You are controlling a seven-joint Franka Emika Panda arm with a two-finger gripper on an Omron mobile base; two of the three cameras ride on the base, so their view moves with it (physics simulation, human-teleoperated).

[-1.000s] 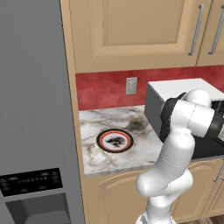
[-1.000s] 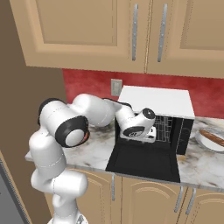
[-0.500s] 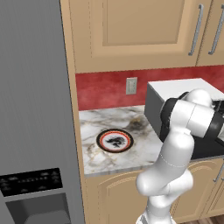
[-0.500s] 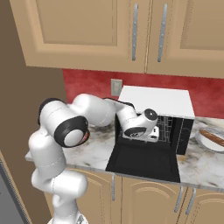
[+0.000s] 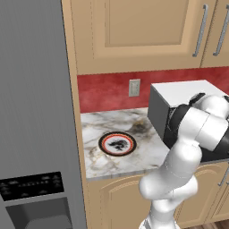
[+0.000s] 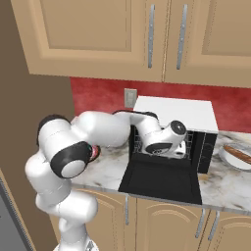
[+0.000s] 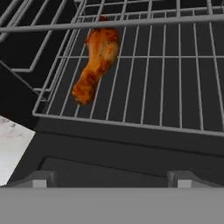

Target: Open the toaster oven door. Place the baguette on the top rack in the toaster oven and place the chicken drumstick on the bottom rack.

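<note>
hand (image 7: 111, 177): jaws spread wide, released, holding and touching nothing | just below hand: dropped-open flat black toaster oven door (image 6: 162, 180) | ahead of hand: silver wire bottom rack (image 7: 166, 87) | on it, ahead-left: stubby reddish-brown chicken drumstick (image 7: 97, 59), apart from fingertips (image 7: 43, 178)

chicken drumstick (image 7: 97, 61): orange-brown | bottom rack (image 7: 175, 87): silver | toaster oven (image 6: 196, 128): black, white top
</note>
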